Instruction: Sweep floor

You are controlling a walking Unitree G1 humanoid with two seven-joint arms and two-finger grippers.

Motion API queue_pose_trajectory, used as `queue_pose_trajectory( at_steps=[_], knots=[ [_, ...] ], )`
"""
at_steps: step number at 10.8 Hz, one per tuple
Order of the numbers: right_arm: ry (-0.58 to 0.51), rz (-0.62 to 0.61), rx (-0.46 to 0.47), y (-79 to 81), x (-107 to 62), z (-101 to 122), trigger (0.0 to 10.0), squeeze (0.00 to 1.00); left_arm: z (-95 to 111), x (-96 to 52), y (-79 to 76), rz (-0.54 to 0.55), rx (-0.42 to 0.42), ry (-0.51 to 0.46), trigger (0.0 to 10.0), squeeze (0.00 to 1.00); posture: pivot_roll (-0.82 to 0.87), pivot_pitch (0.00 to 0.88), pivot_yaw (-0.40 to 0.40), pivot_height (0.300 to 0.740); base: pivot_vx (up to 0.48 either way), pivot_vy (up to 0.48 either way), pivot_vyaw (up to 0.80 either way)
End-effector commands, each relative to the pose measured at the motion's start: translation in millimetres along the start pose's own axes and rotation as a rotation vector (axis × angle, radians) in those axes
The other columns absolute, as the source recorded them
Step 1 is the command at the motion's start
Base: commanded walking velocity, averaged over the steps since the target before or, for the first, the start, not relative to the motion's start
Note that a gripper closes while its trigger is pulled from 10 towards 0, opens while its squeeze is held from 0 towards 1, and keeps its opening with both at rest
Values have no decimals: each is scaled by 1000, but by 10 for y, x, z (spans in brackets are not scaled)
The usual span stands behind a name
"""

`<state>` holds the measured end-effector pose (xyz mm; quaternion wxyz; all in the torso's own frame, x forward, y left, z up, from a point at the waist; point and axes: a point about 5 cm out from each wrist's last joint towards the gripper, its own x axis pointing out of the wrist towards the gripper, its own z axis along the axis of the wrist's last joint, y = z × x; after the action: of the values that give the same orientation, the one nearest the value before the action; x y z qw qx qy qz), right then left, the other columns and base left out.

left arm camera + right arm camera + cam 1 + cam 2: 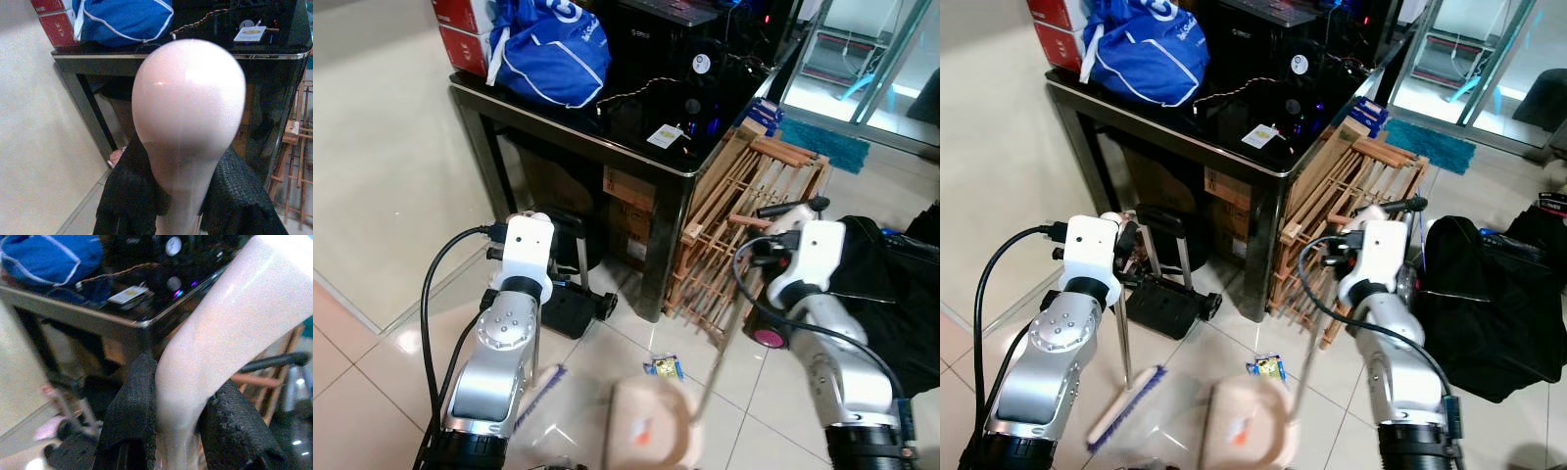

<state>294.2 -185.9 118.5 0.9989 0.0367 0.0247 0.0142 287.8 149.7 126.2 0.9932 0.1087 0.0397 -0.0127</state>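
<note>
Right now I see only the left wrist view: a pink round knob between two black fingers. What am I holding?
Observer: Your left hand is shut on the top of a broom handle. Its purple brush head is low by the tiles.
Operator: And the right hand?
Observer: The right hand is shut on a pink dustpan handle. The dustpan is down between the two arms, blurred.
Operator: Is there litter to sweep?
Observer: Yes, a small blue and yellow wrapper lies on the tiles just beyond the dustpan, in front of the black table.
</note>
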Motion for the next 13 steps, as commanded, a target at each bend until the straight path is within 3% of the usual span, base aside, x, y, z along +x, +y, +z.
queue_pose_trajectory(
  at_steps=[1,3,5,6,7,9,10,13],
  knots=[
    [-117,-60,-38,-104,30,229,10000,0,69,28,18,3,-15,-12,10000,0,-16,6,-28,740,0,0,0],
    [-263,-152,-92,-323,54,512,10000,0,129,100,8,-10,0,-35,10000,0,-19,12,-25,740,0,0,0],
    [-295,-131,-225,-358,148,623,10000,0,225,195,15,-11,26,-77,10000,0,-30,30,-2,740,0,0,0],
    [-299,-107,-270,-296,181,611,10000,0,216,245,-5,-32,92,-91,10000,0,-34,38,9,740,0,0,0],
    [-298,-103,-261,-269,180,585,10000,0,253,256,-7,-45,97,-152,10000,0,-34,39,13,740,0,0,0],
    [-293,-89,-258,-186,156,472,10000,0,275,312,36,-25,106,-155,10000,0,-24,41,32,740,0,0,0],
    [-289,-57,-305,-135,134,407,10000,0,292,328,36,-14,112,-168,10000,0,-20,47,32,740,0,0,0],
    [-242,20,-336,-71,22,287,10000,0,301,309,-16,-27,53,-201,10000,0,-32,66,14,740,0,0,0]
  ],
)
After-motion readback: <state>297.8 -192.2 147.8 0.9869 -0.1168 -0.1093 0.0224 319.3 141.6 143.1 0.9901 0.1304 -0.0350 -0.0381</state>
